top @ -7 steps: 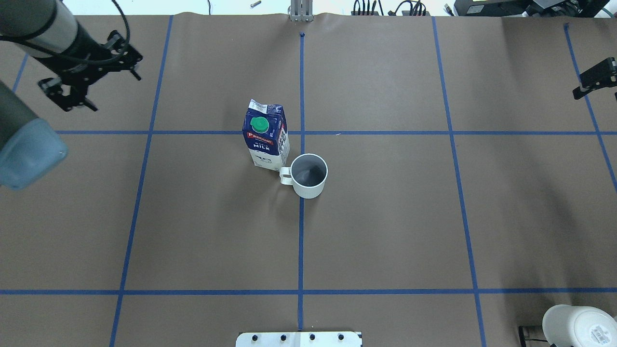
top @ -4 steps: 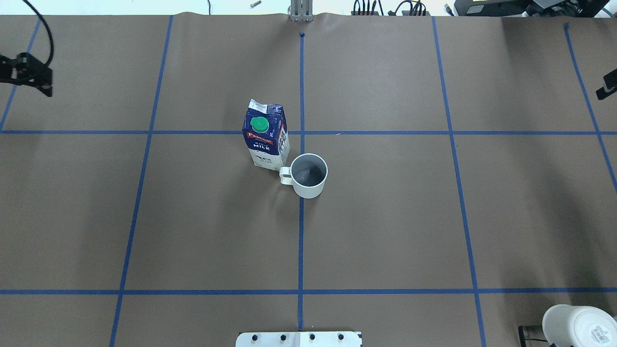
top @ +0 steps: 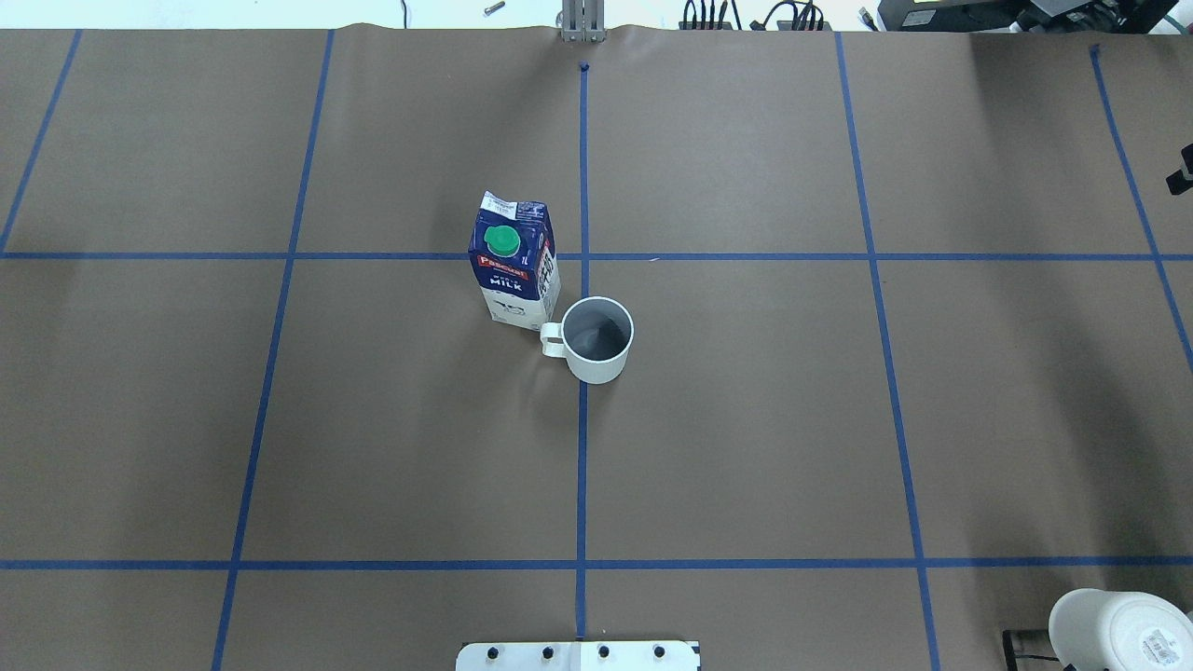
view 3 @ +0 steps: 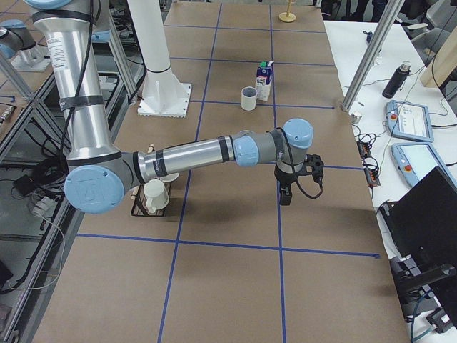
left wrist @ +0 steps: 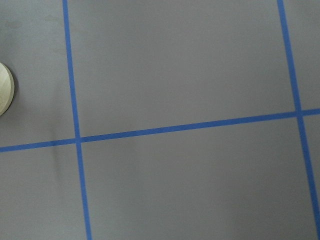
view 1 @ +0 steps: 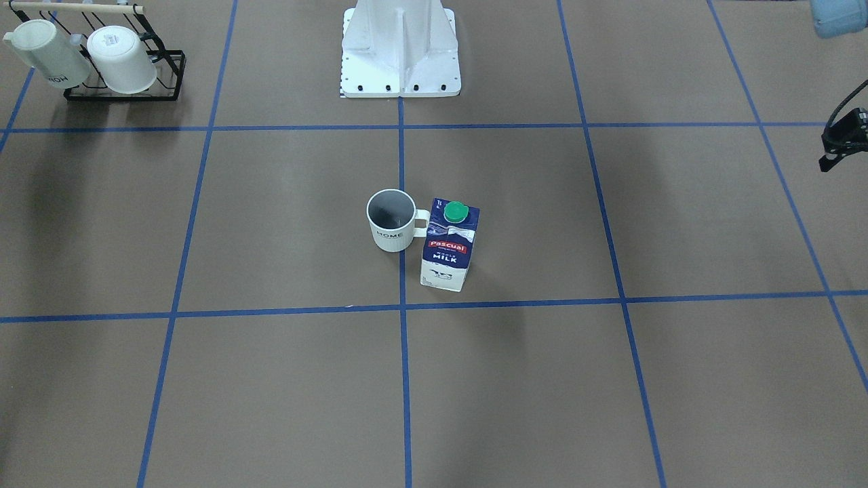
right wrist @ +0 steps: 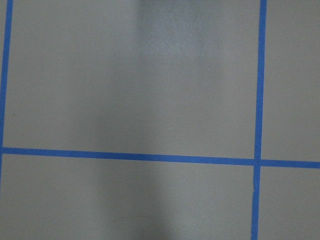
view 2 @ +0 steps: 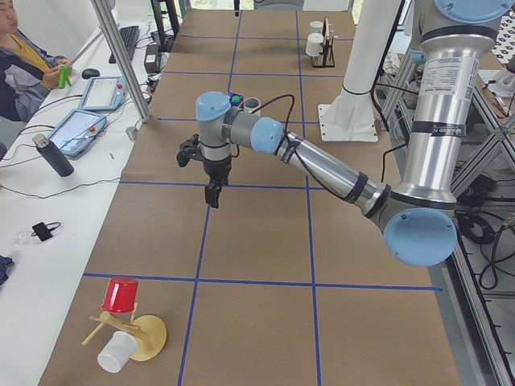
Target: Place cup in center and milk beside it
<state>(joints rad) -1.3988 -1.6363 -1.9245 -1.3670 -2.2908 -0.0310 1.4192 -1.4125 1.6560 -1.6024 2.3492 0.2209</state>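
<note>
The white cup [top: 596, 337] stands upright on the middle tape line, just on my side of the center crossing [top: 582, 256], handle toward the milk. The navy and white milk carton [top: 514, 266] stands upright right beside it, on my left; whether they touch is not clear. Both also show in the front view: cup [view 1: 391, 220], milk [view 1: 449, 245]. My left gripper [view 2: 212, 193] hangs over bare table far to the left, only partly seen at the front view's edge [view 1: 841, 139]. My right gripper [view 3: 285, 193] hangs far to the right, barely in the overhead view [top: 1184, 172]. Both are wide open.
A black rack [view 1: 122, 61] with two white mugs stands near my base [view 1: 400, 54] on my right side. A red cup on a wooden stand [view 2: 121, 322] is at the table's left end. Operators' tablets and a bottle lie on the far side table [view 2: 80, 129].
My left arm has pulled out of the overhead view to the left. My right gripper has drawn further toward the right edge. The cup and milk have not moved.
</note>
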